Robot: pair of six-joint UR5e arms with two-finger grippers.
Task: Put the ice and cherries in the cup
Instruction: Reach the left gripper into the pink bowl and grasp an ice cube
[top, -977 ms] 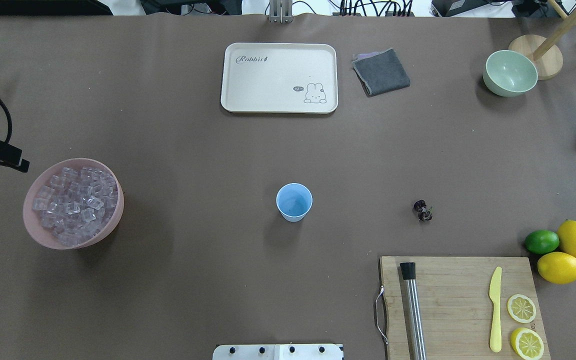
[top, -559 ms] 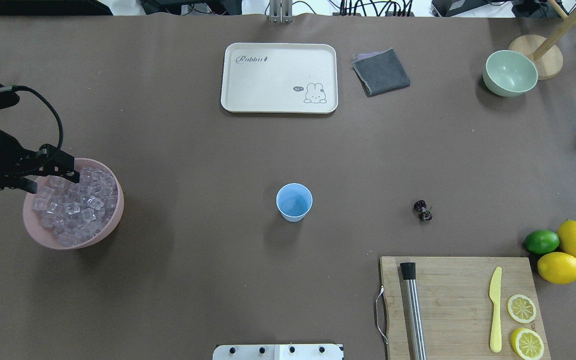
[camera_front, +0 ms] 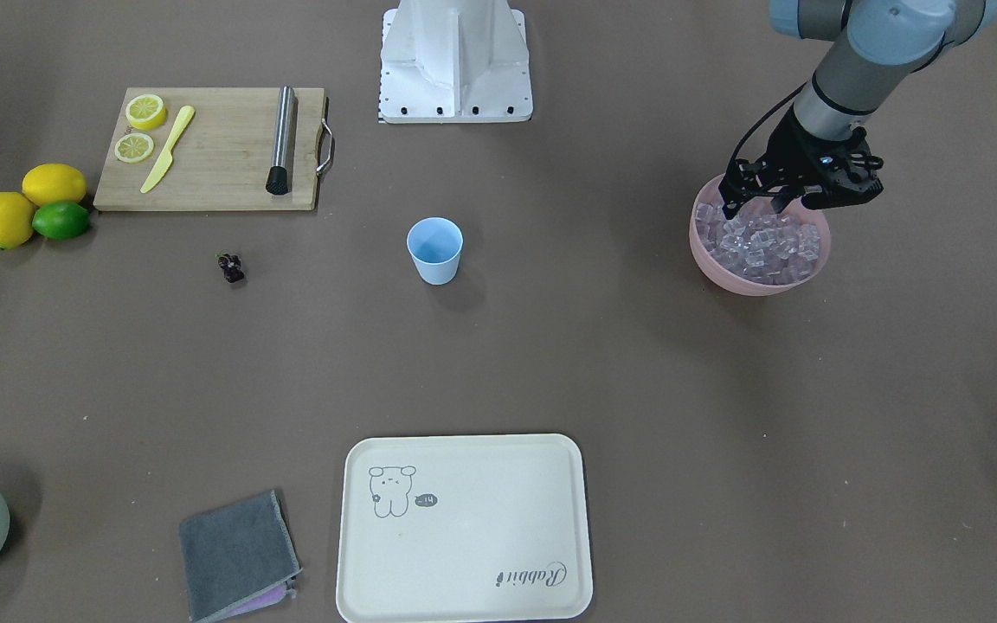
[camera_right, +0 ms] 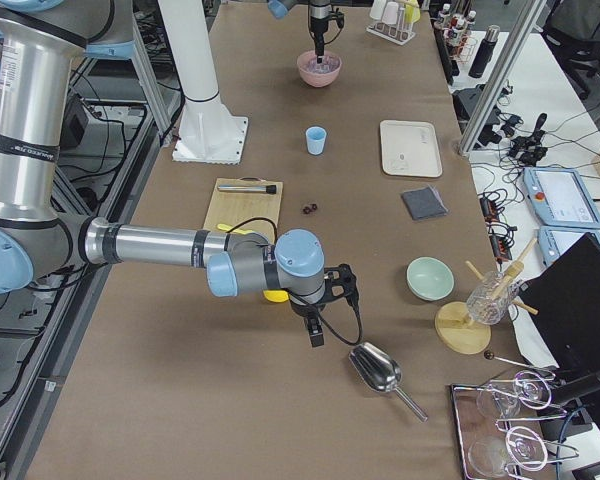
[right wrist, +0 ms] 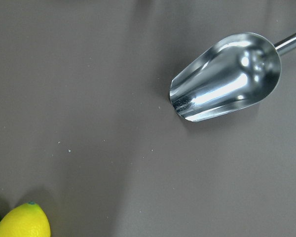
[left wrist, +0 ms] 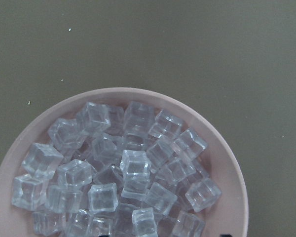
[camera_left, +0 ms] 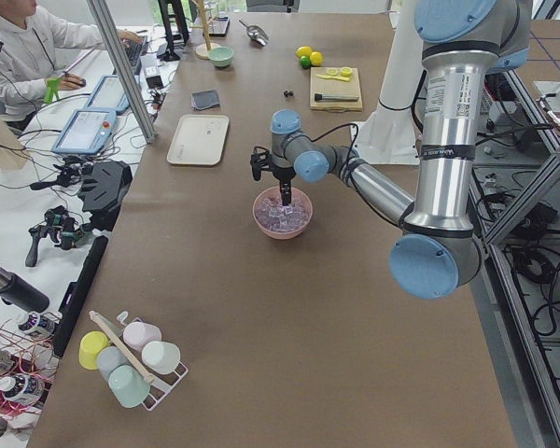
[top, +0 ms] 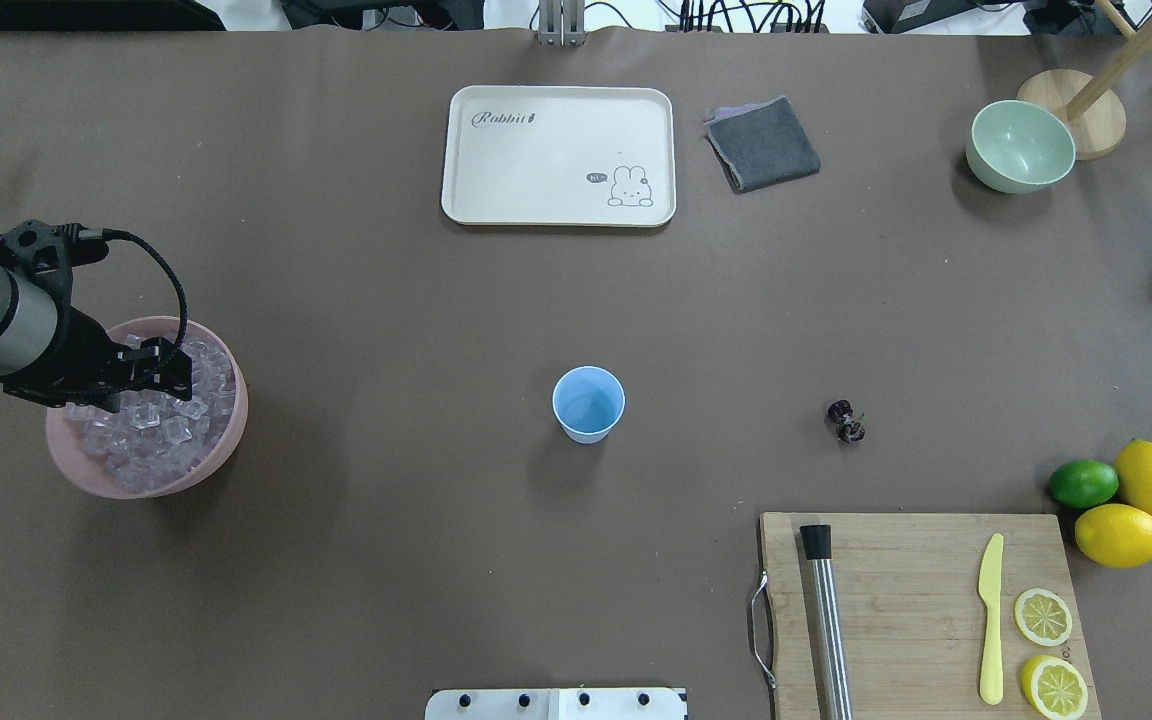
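On the brown table (top: 386,300), my left gripper (top: 176,378) hangs spread wide and holds nothing, just over the pink bowl (top: 228,440) heaped with ice (top: 151,440). The cup (top: 588,404) stands upright mid-table, with the cherries (top: 846,421) well apart from it. My right gripper (camera_right: 316,338) is empty, but I cannot tell whether it stands open or closed.

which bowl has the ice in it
The pink bowl under the left gripper holds the ice; the pale green bowl is empty.
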